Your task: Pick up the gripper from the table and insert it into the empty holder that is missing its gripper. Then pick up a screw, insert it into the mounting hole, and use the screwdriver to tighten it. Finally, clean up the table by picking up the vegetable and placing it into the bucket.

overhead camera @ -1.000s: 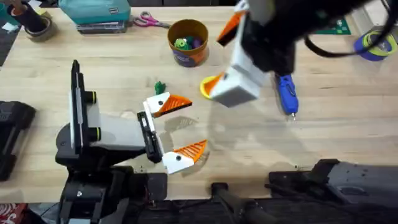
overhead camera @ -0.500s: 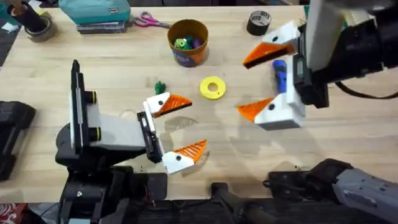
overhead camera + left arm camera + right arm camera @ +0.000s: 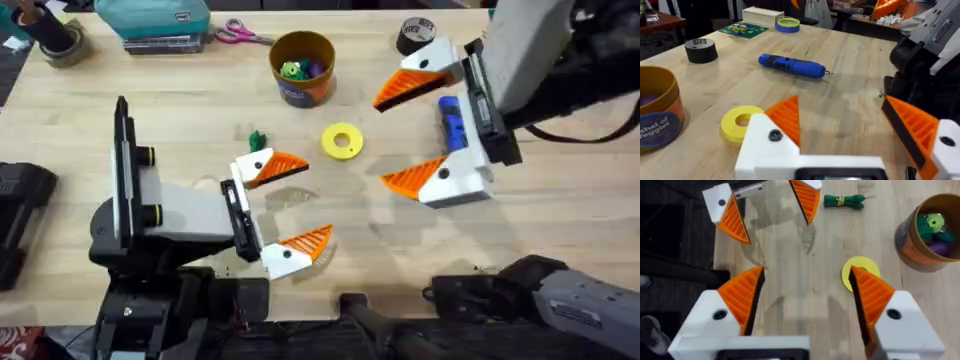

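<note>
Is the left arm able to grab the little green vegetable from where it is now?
Probably yes. The vegetable lies on bare table just beyond the left end effector, which is open, and nothing sits between them. The yellow ring is off to the side, and the right end effector hangs farther away.

The left gripper point(image 3: 845, 135) fills the foreground, jaws spread wide, each white finger carrying an orange ribbed pad point(image 3: 786, 119). Just beyond it at ten o'clock a flat yellow ring-shaped disc point(image 3: 741, 122) lies on the wooden table point(image 3: 850, 100). At nine o'clock stands the bucket point(image 3: 657, 112). The blue screwdriver point(image 3: 791, 66) lies well beyond at twelve o'clock, and a black tape roll point(image 3: 700, 50) sits at eleven.
</note>
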You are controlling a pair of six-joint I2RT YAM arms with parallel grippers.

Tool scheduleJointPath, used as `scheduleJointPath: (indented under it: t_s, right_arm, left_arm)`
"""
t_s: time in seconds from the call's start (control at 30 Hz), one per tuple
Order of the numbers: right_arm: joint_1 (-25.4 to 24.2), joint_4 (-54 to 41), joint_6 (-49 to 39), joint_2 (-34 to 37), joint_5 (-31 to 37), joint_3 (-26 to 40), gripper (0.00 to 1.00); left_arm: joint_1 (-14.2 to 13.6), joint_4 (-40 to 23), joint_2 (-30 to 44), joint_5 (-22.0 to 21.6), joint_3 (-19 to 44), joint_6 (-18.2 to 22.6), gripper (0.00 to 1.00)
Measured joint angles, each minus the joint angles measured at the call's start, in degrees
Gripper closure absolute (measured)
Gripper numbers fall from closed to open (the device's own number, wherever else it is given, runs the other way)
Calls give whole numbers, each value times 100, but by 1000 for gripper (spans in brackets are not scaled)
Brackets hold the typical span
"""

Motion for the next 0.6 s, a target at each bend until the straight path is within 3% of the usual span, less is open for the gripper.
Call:
scheduleJointPath:
  t_s: [0.6]
  right_arm:
    - [0, 89, -124, 26, -59, 0, 4]
  left_arm:
    - [0, 0, 0, -2, 0, 0, 15]
